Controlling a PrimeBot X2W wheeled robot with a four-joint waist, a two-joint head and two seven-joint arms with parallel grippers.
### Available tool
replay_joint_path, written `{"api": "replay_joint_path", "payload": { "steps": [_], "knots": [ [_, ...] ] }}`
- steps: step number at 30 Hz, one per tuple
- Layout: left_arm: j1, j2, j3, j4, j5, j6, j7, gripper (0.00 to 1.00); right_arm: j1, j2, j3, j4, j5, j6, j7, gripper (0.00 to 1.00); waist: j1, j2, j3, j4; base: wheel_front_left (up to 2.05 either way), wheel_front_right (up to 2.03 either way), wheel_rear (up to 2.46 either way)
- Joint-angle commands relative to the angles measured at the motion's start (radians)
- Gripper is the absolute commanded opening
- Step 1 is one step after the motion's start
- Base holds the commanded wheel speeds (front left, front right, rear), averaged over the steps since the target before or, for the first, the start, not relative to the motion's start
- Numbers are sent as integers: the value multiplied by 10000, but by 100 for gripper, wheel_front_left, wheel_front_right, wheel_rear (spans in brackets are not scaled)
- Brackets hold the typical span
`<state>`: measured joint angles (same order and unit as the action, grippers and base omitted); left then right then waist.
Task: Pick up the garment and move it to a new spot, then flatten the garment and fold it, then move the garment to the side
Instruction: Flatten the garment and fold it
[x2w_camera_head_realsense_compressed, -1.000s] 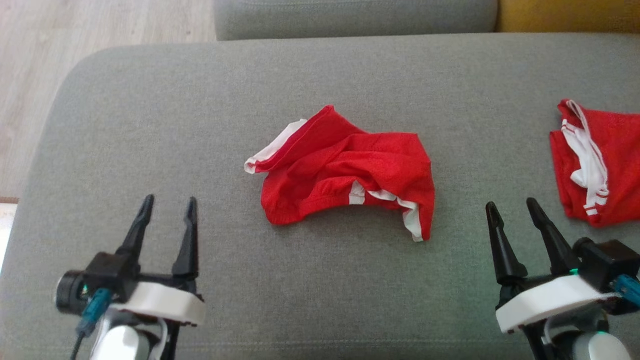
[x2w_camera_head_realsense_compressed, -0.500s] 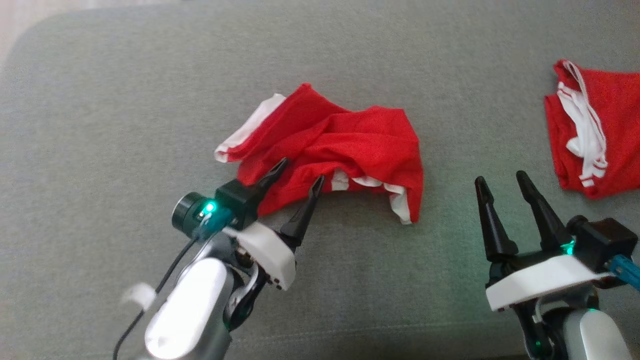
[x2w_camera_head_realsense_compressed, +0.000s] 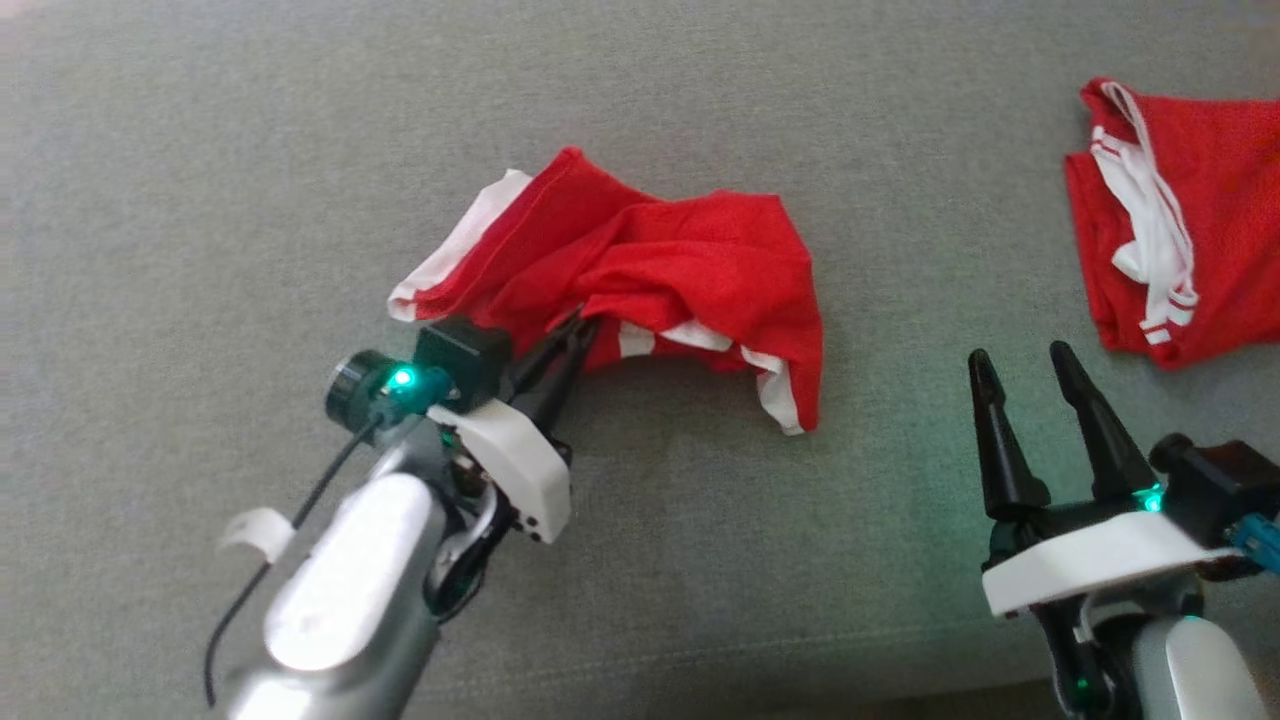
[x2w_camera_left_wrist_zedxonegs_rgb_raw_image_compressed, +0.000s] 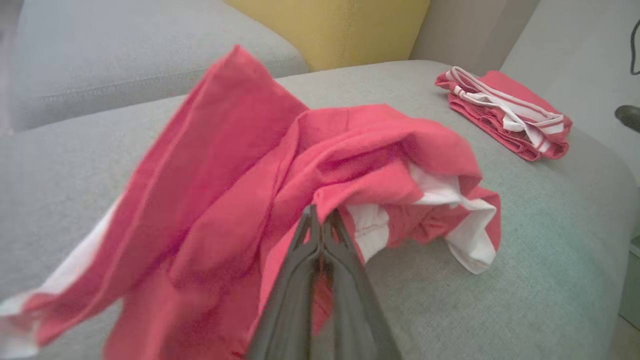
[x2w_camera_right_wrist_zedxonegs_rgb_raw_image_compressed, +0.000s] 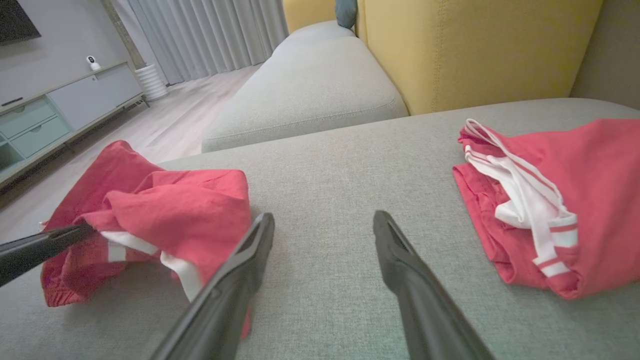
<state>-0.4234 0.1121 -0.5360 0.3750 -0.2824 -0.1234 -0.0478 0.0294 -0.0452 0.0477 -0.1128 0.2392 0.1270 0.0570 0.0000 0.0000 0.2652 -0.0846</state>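
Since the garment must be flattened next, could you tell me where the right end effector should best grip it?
Probably the white-trimmed corner of the garment, at its near right edge. Come from the right, low: that hem lies loose, faces the open right end effector, and is opposite the left end effector's pinch.

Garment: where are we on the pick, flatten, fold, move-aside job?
Done: just the grasp; the left gripper is shut on the near edge of the garment. In hand: the pick-up, with the cloth crumpled on the grey cushion. Left: relocating, flattening, folding, setting aside. The right gripper is open, apart from it.
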Motion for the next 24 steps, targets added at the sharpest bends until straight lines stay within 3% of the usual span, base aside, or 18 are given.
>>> {"api": "replay_joint_path", "payload": {
  "steps": [1,8,12,19,22,24],
  "knots": [
    [-288,354,293,-577,-86,-24,123,0,-341,-51,130,-286,109,37,-114,100,0,0,-60,137,0,0,0],
    [141,1750,490,-2885,-160,29,1582,0,-303,-51,33,-165,259,37,-224,100,0,0,-290,677,0,0,0],
    [626,2855,934,-4574,-331,214,3050,0,-271,-51,19,-61,309,37,-282,100,0,0,-424,939,0,0,0],
    [1304,4253,1658,-6173,-611,461,4689,0,-200,-51,22,36,357,37,-318,100,0,0,-536,998,0,0,0],
    [1599,4535,1934,-6450,-816,595,4973,0,-180,-51,21,-7,363,37,-310,100,0,0,-505,935,0,0,0],
    [1822,4311,2014,-6286,-1079,735,4740,0,-199,-51,12,-53,351,37,-292,100,0,0,-384,849,0,0,0]
  ]
}}
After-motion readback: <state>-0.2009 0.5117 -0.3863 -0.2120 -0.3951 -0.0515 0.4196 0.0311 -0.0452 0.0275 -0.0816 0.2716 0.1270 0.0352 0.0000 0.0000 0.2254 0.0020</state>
